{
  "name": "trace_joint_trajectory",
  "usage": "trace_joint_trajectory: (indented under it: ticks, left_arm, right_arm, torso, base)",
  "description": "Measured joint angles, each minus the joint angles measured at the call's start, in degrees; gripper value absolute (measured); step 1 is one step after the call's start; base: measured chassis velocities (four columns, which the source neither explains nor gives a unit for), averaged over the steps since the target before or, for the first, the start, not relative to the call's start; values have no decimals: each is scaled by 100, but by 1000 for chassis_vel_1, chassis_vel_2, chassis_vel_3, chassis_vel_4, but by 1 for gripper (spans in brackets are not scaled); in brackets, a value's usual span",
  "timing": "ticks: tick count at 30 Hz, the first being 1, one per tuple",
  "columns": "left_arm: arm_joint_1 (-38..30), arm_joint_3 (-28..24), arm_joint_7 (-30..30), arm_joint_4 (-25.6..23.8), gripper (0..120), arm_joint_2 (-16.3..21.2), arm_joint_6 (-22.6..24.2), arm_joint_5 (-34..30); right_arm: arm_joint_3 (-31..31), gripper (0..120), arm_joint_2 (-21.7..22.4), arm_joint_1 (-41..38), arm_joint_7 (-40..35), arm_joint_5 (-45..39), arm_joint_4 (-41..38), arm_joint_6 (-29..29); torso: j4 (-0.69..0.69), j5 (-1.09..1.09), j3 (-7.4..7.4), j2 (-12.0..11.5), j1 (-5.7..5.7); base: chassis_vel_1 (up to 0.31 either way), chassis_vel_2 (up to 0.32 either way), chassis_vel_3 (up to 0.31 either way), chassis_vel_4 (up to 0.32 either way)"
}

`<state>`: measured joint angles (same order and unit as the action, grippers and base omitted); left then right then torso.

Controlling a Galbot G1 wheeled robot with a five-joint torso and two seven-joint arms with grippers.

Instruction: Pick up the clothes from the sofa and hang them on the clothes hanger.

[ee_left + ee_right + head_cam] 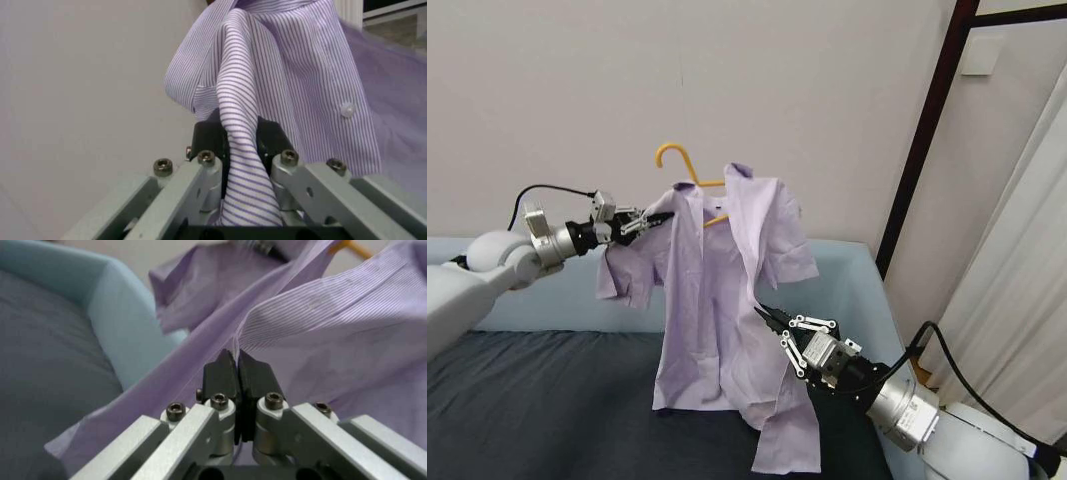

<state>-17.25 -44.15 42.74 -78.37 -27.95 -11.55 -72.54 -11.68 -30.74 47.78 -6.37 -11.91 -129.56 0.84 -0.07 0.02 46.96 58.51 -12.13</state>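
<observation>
— Where is the shirt?
— The shirt [712, 300] hangs in the air in front of the wall [827, 90], with the sofa [527, 400] below it. Its collar is draped on the yellow hanger [691, 170] at 12 o'clock, and its hem is low over the dark seat at 6.
— And the left gripper?
— The left gripper [663, 214] is at 9 o'clock of the collar. Its jaws are clamped on a fold of striped cloth.
— And the right?
— The right gripper [761, 313] is at the shirt's 4 o'clock edge, reaching up from 5 o'clock. Its jaws are pressed together on the front edge.
</observation>
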Motion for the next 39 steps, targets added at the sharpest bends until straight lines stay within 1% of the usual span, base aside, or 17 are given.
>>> trace_joint_trajectory:
  ticks: [4,7,12,16,20,22,23,25,27,28,29,31,32,33,35,38,39]
  left_arm:
    - [-635,-510,-4,-35,7,-102,0,-48]
    - [-755,-578,-55,-11,7,-162,-2,-53]
    - [-781,-599,-144,-17,7,-204,-3,-49]
    - [-701,-592,-376,-134,7,-282,-3,29]
    - [-614,-552,-465,-166,7,-285,-36,156]
    - [-527,-509,-551,-210,7,-278,-63,239]
    - [-527,-509,-551,-210,7,-278,-63,239]
    - [-408,-452,-703,-229,7,-290,-115,380]
    - [-343,-428,-818,-217,7,-326,-143,445]
    - [-343,-428,-818,-217,7,-326,-143,445]
    - [-322,-419,-871,-201,7,-355,-160,463]
    - [-309,-410,-932,-157,7,-399,-187,480]
    - [-309,-410,-945,-139,7,-417,-199,488]
    - [-309,-410,-945,-139,7,-417,-199,488]
    - [-326,-419,-945,-108,7,-442,-217,530]
    - [-406,-529,-844,-112,7,-458,-240,666]
    - [-406,-529,-844,-112,7,-458,-240,666]
  right_arm:
    - [99,0,-182,564,29,510,399,178]
    - [81,0,-321,674,-2,679,529,177]
    - [24,0,-465,720,-40,761,688,120]
    - [-154,0,-742,791,-55,1107,1058,54]
    - [-169,0,-792,845,-186,984,1039,-89]
    - [-143,5,-784,888,-367,675,861,-246]
    - [-143,5,-784,888,-367,675,861,-246]
    - [-71,15,-738,933,-620,218,577,-499]
    - [7,23,-680,965,-730,0,356,-611]
    - [7,23,-680,965,-730,0,356,-611]
    - [66,30,-639,1008,-753,-72,213,-659]
    - [196,39,-597,1159,-749,-5,9,-729]
    - [270,42,-595,1269,-748,64,-73,-745]
    - [270,42,-595,1269,-748,64,-73,-745]
    - [431,52,-627,1493,-814,129,-217,-750]
    - [803,64,-691,1589,-1095,-163,-505,-845]
    - [803,64,-691,1589,-1095,-163,-505,-845]
  torso:
    - [0,-1,0,0,0]
    - [0,-2,0,0,0]
    - [1,-3,0,0,0]
    - [0,-3,0,0,0]
    - [2,-2,0,0,0]
    - [2,-3,0,0,0]
    - [2,-3,0,0,0]
    - [2,-3,0,0,0]
    - [2,-4,0,0,0]
    - [2,-4,0,0,0]
    - [2,-4,0,0,0]
    - [1,-3,0,0,-1]
    - [0,-4,0,0,0]
    - [0,-4,0,0,0]
    - [0,-2,0,0,0]
    - [0,-2,0,0,0]
    - [0,-2,0,0,0]
  base:
    - [0,0,0,0]
    - [0,0,0,0]
    - [0,0,0,0]
    - [0,0,0,0]
    - [0,0,0,0]
    - [0,0,0,0]
    - [0,0,0,0]
    - [0,0,0,0]
    - [0,0,0,0]
    - [0,0,0,0]
    - [0,0,0,0]
    - [0,0,0,0]
    - [0,0,0,0]
    - [0,0,0,0]
    - [0,0,0,0]
    - [0,0,0,0]
    - [0,0,0,0]
